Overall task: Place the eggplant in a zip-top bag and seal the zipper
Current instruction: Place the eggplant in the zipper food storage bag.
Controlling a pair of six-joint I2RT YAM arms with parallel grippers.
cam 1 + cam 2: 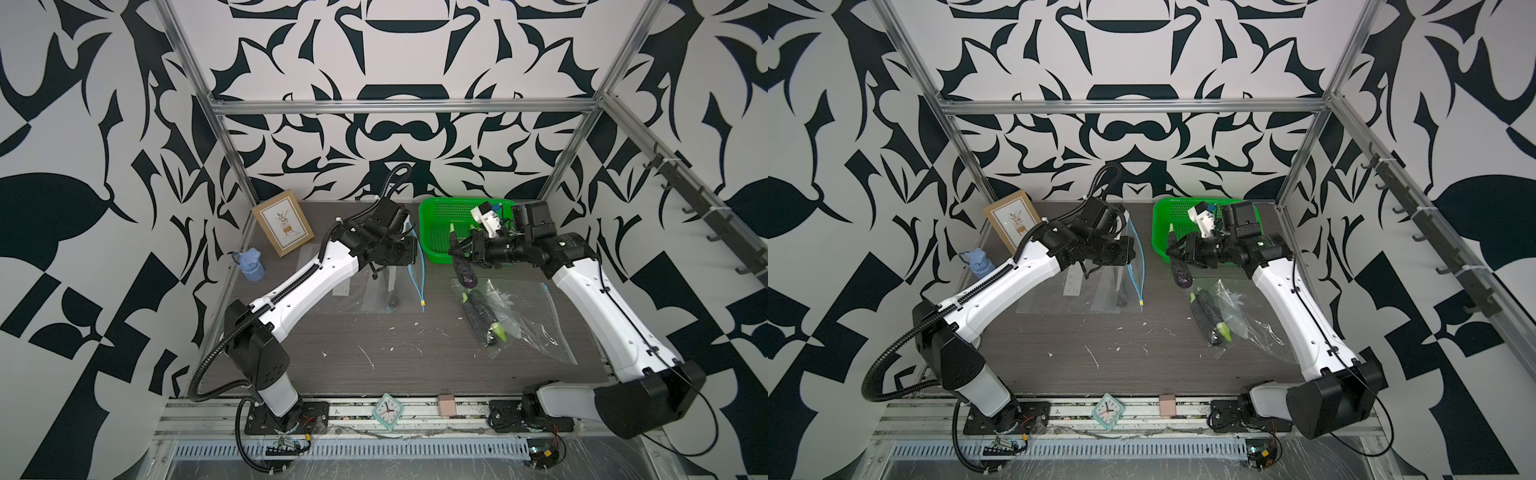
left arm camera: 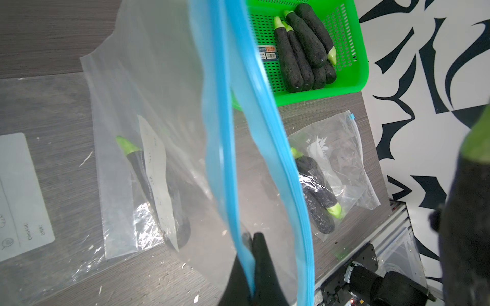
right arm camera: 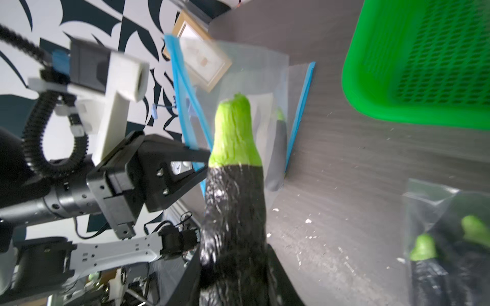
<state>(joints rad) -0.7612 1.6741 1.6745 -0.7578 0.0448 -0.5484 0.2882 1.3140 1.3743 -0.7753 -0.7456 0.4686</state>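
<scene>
Pinching one zip-top bag [image 2: 164, 79] tight in the left end effector [image 2: 249, 238]; squeezing one eggplant [image 3: 233, 201] in the right end effector [image 1: 460, 250], beside one green basket [image 1: 428, 216]; two bagged eggplants [image 1: 484, 318] near.

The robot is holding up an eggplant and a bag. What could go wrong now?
The bag mouth looks narrow, its blue zipper edges close together, so the eggplant in the right tool might bump the rim instead of sliding in. The left tool pinches only one edge, so a push could tug the bag loose.
</scene>
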